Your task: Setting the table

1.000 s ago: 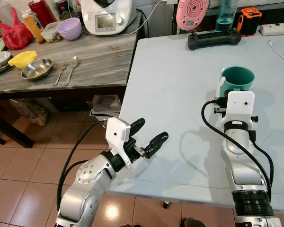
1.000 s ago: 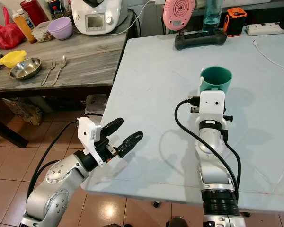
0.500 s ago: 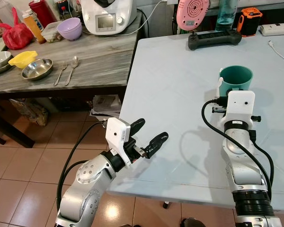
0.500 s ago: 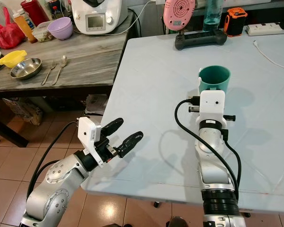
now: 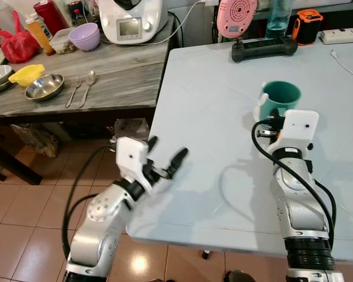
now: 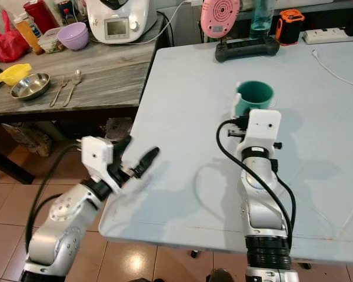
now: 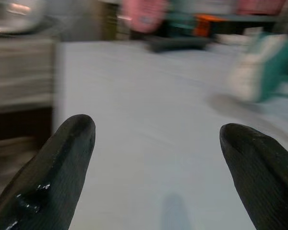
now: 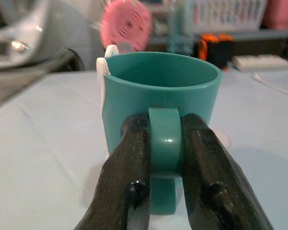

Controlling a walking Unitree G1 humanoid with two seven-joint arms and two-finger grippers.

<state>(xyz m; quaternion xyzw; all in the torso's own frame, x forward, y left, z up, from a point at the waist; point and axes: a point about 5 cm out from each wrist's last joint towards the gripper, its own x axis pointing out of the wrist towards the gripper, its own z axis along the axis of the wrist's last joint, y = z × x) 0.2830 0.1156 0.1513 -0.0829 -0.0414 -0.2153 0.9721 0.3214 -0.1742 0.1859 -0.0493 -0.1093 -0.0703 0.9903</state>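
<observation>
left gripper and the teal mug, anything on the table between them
Nothing: in the left eye view, bare table separates the open left gripper from the teal mug.

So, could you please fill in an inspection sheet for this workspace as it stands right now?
Surface: pale blue table.
Job's things: teal mug held tilted just above it.
Clutter: game controller, pink fan; side counter with steel bowl, fork and spoon, purple bowl.
Grippers: right gripper clamps the mug's handle; left gripper open at the table's near edge.
Cables: white cable, power strip.
Surroundings: tiled floor.
</observation>
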